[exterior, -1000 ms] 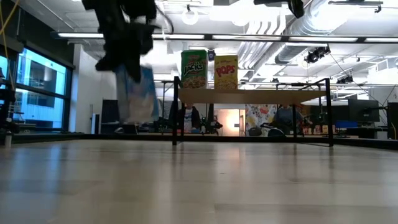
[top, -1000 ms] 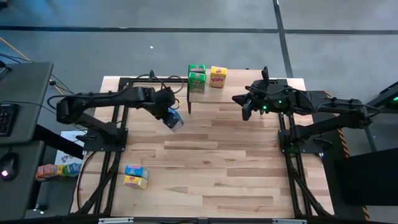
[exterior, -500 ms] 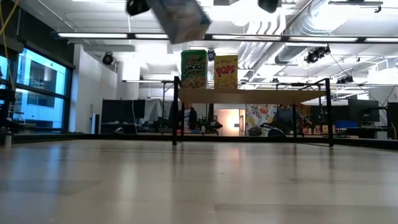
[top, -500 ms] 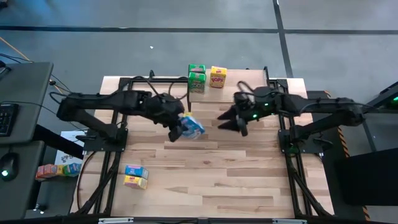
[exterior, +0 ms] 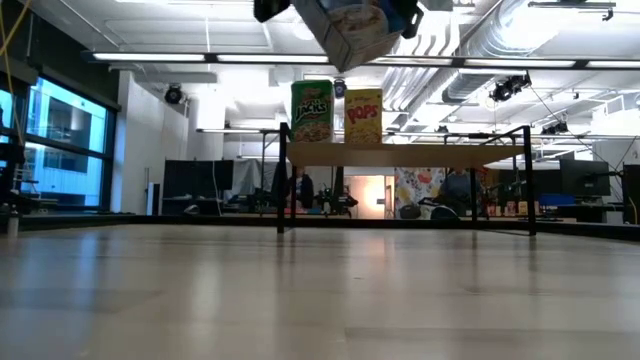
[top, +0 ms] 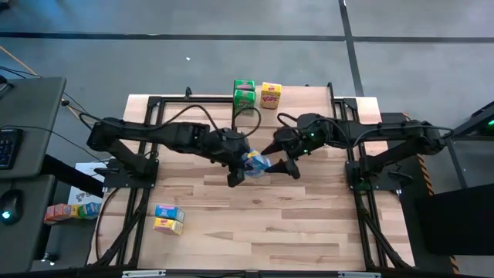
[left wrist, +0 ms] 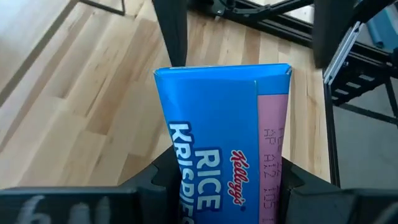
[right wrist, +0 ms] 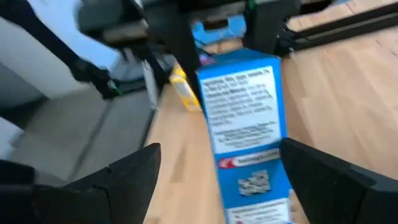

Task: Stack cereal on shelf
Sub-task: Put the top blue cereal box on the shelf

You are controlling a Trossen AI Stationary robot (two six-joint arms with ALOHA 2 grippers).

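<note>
My left gripper (top: pixel 244 167) is shut on a blue Rice Krispies cereal box (top: pixel 255 162), held high over the middle of the table; the box also shows in the low view (exterior: pixel 352 26) and the left wrist view (left wrist: pixel 224 137). My right gripper (top: pixel 279 157) is open, with one finger on each side of the same box (right wrist: pixel 245 118); whether it touches the box I cannot tell. The shelf (exterior: pixel 410 153) stands at the table's far edge. A green box (exterior: pixel 312 110) and a yellow box (exterior: pixel 363 115) stand upright on it. My left gripper pinches the blue box between its two fingers (left wrist: pixel 155 183), on opposite sides of its near end (left wrist: pixel 186 186). The rest of the box sticks out forward past the fingers. The box is lifted clear of the table and tilted.
Two more small cereal boxes (top: pixel 168 218) lie on the table near its left front. Further boxes (top: pixel 73 210) lie off the table to the left. Black frame rails (top: pixel 359 166) run along both sides of the tabletop.
My left gripper has carried the blue box up and toward the table's right, to the middle; the box has turned from hanging below the gripper to tipped at a slant. My right gripper has moved toward the table's left and near edge, up to the box.
</note>
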